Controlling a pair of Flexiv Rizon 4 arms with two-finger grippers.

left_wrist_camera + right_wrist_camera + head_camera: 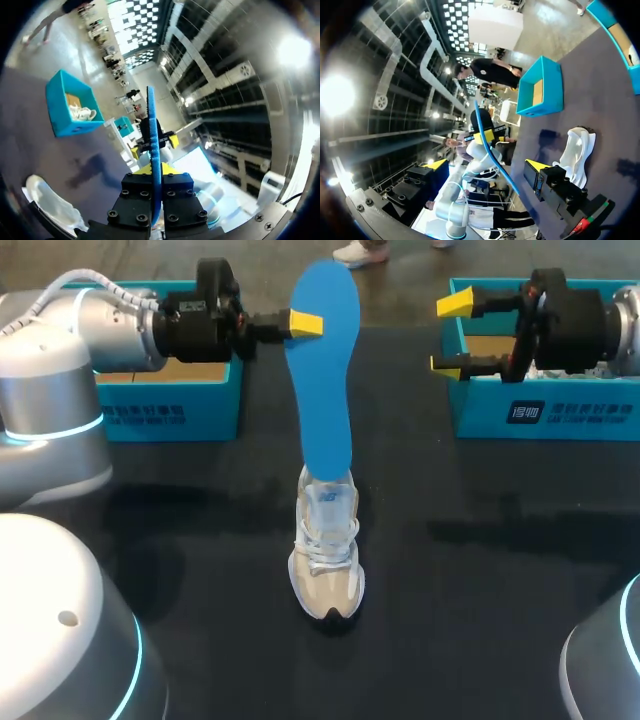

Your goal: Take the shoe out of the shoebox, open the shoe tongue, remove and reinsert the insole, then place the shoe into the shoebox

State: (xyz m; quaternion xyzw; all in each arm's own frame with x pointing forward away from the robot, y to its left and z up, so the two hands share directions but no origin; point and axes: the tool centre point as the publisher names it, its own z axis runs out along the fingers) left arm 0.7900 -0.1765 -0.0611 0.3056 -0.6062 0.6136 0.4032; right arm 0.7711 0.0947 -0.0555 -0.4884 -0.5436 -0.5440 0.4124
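dark table (480, 570): paper (82, 114) in right shoebox (545, 412); shoe (326, 550), insole (325, 370) outside

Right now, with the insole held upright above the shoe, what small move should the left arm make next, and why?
Probably move the insole a little toward the right gripper. The left gripper is shut on its upper part; its lower end hangs in the air above the shoe. The right gripper is open, away from the shoe, so it might take the insole.

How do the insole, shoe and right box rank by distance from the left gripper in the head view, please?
1. The insole: clamped in the left gripper.
2. The shoe: under the insole's lower end.
3. The right box: across the table.
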